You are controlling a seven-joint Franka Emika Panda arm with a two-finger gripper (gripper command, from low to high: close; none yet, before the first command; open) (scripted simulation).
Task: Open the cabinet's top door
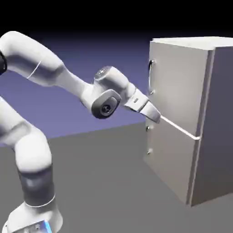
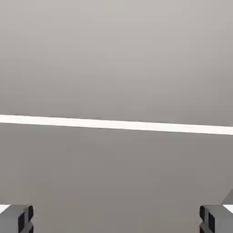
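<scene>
The arm (image 1: 50,73) reaches from the exterior view's left, its fingers (image 1: 154,116) spread wide and holding nothing, just before the pale seam (image 2: 116,124) on the cabinet (image 1: 182,123). Above the seam, the top door (image 1: 175,82) is shut, its dark handle (image 1: 149,68) near the left edge. The cabinet stands on the floor (image 1: 104,182).
</scene>
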